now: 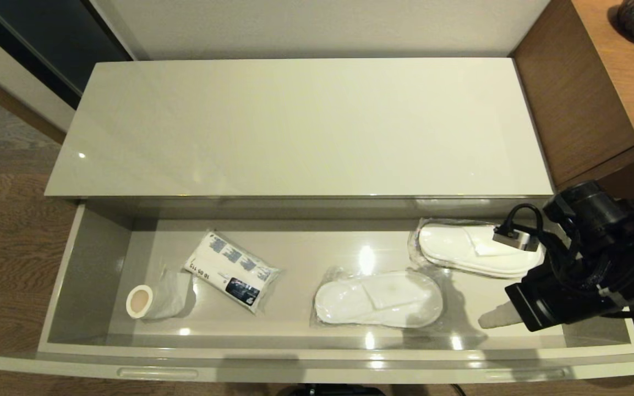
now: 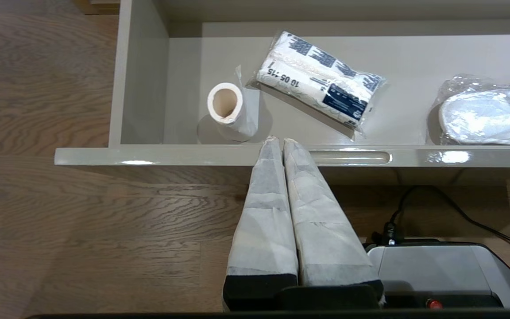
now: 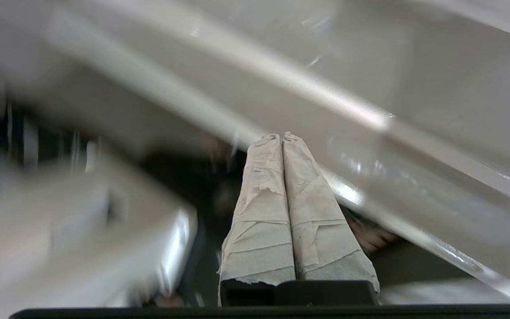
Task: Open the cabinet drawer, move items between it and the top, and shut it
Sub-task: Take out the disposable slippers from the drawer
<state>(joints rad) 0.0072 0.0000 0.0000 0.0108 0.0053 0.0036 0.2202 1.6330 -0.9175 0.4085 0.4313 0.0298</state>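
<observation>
1. Wide, shallow grey-beige cabinet drawer (image 1: 91,269): standing fully pulled out below the glossy cream-beige top (image 1: 295,126), which is carrying nothing.
2. Left gripper (image 2: 278,141): hanging outside the drawer's front edge, its tape-wrapped fingers pressed together, grasping nothing.
3. Small white roll with a tan core, loosely wrapped (image 1: 154,300): lying at the drawer's left end.
4. Soft white wrapped bundle with blue-green print (image 1: 231,270): lying just beside the roll, tilted.
5. Flat white slippers sealed in clear plastic, near pair (image 1: 378,297): resting mid-drawer toward the front.
6. Second sealed slipper pair (image 1: 468,250): lying toward the back right, partly hidden by the arm.
7. Right gripper (image 1: 494,318): reaching over the drawer's right end, fingertips clenched shut and holding nothing, just beside the near pair.

Risks, as judged: closed fingers are likely to push the slick plastic along the glossy floor rather than lift it; the jaws need opening first. The arm's cable could be snagging the back pair.
</observation>
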